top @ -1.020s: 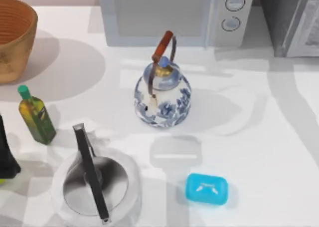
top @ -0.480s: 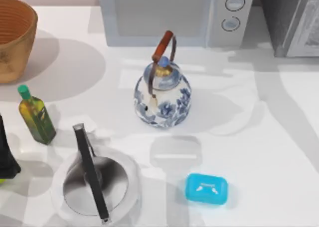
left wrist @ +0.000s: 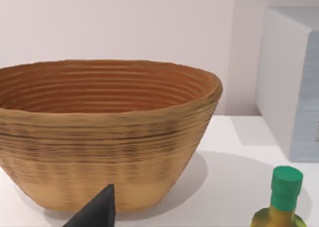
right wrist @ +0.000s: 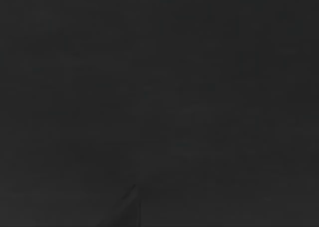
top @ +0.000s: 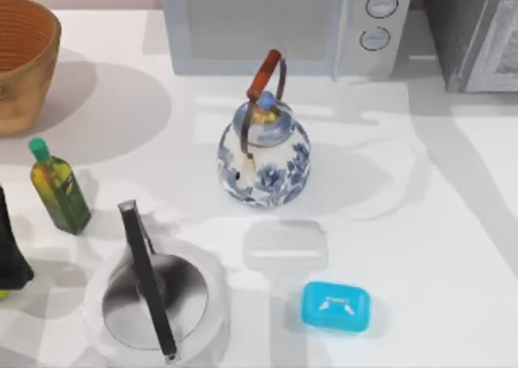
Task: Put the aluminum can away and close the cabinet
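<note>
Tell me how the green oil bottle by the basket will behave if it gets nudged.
The oil bottle stands tall and narrow on a small base, so it would probably tip rather than slide. It looks like smooth glass, likely slippery and breakable. Once on its side, its flat-sided body would probably lie still.

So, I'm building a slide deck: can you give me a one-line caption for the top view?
Blue-and-white kettle mid-table before a microwave, with basket, oil bottle and grey cabinet nearby.

Glossy porcelain kettle (top: 264, 159), ribbed woven basket (left wrist: 107, 132) (matt), speckled stone-like cabinet (top: 469, 28).
</note>
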### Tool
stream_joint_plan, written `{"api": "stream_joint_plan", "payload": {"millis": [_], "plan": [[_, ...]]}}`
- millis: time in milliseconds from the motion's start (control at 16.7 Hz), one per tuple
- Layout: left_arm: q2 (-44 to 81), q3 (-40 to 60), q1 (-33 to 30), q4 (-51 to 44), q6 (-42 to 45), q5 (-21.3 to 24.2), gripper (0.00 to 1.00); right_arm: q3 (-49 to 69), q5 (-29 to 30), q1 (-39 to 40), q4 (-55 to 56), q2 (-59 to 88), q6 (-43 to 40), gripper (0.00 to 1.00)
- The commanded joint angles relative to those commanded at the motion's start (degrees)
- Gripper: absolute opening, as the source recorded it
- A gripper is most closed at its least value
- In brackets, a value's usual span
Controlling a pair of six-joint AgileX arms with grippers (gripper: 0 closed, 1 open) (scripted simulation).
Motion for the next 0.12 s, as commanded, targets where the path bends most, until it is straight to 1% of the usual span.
{"api": "stream_joint_plan", "payload": {"millis": [120], "plan": [[0.0, 0.0, 0.0, 0.0, 0.0, 0.0, 1.00, 0.7, -0.7, -0.7, 0.5, 0.8, 0.0, 1.00]]}}
